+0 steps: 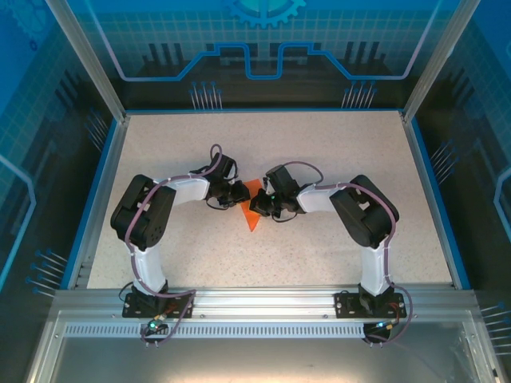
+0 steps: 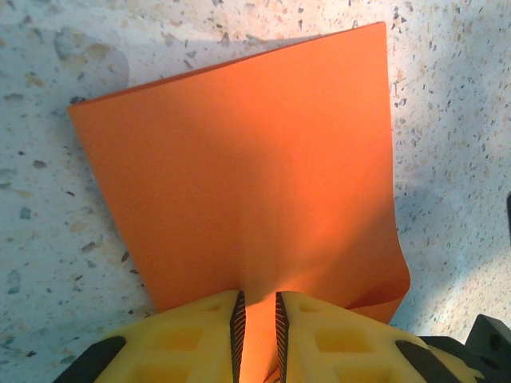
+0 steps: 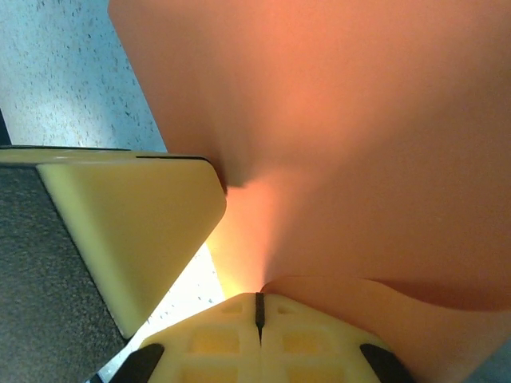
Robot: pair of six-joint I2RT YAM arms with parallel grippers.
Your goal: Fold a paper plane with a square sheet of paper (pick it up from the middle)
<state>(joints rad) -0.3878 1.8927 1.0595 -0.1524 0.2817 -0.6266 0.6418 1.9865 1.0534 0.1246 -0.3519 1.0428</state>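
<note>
The orange sheet of paper (image 1: 254, 211) sits at the middle of the desk (image 1: 335, 152), between the two arms. The left fingers (image 2: 238, 323) are partly open, with one edge of it loose between them; the right fingers (image 3: 247, 319) are pressed fully together on another edge.
</note>
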